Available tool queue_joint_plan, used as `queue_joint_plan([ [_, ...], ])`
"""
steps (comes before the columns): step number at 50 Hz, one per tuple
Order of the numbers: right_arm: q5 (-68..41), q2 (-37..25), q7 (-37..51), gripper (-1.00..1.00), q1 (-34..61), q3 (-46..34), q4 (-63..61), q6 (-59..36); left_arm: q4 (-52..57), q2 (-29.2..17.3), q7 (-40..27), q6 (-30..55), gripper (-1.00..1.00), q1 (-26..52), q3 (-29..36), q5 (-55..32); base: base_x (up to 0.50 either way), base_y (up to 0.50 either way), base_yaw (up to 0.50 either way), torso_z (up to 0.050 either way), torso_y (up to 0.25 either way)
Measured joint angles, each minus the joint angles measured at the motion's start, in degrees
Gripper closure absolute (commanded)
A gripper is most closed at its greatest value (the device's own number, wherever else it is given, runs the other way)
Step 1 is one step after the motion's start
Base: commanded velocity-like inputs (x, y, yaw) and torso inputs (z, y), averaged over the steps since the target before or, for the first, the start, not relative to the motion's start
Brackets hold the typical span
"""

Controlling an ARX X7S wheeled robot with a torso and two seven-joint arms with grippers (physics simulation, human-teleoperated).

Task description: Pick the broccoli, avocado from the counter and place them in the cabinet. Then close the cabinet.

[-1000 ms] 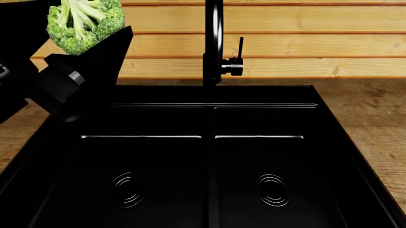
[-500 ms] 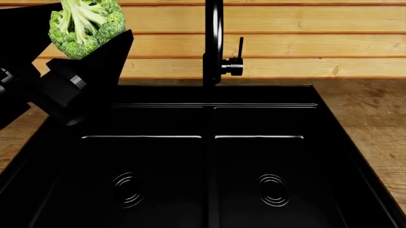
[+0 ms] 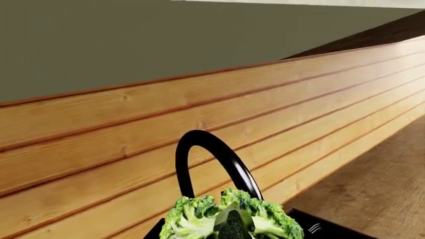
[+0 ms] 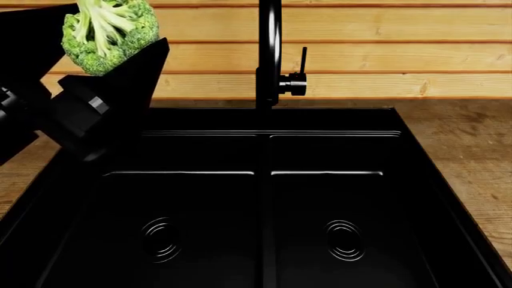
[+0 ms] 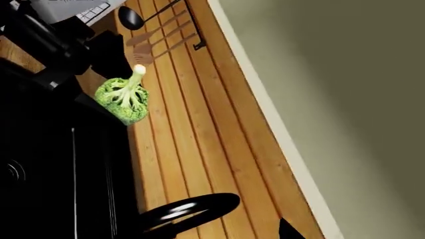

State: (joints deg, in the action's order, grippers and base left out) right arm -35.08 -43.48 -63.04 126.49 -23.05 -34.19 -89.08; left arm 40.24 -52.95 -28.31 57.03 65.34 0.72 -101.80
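While raised at the head view's upper left, above the sink's left rear corner:
Left gripper (image 4: 108, 45): tilted up toward the wall, fingers (image 4: 140, 66) clamped on the broccoli (image 4: 108, 33) (stalk end facing the head camera).
Broccoli: held aloft, clear of the counter (image 4: 468, 141), in front of the plank wall (image 4: 384, 60).
Right gripper: fingertips seen at the right wrist view's bottom edge, open and empty.
Sink (image 4: 264, 198): black, double-basin, sunk into the brown wood-grain counter.
Faucet (image 4: 272, 54): black, upright behind the divider.
Room: utensils (image 5: 156, 35) hung on the plank wall, olive wall above.
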Motion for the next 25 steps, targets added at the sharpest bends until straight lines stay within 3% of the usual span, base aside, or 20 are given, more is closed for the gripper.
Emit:
queue_joint_plan([
  [12,-15.6,-8.9,13.3,-1.00,-7.1,0.6,-4.5,0.3,0.5,-0.6,-0.2,-0.6,1.00,-0.4,-0.7,-0.7,0.00,0.00,0.00,0.000,0.000],
  [25,-22.7,-15.6,24.3,-1.00,-16.5,3.1,-6.9,0.6,1.4,-1.9,-1.3,-1.9,1.00,-0.7,-2.4,-2.6,0.00,0.00,0.00,0.000,0.000],
])
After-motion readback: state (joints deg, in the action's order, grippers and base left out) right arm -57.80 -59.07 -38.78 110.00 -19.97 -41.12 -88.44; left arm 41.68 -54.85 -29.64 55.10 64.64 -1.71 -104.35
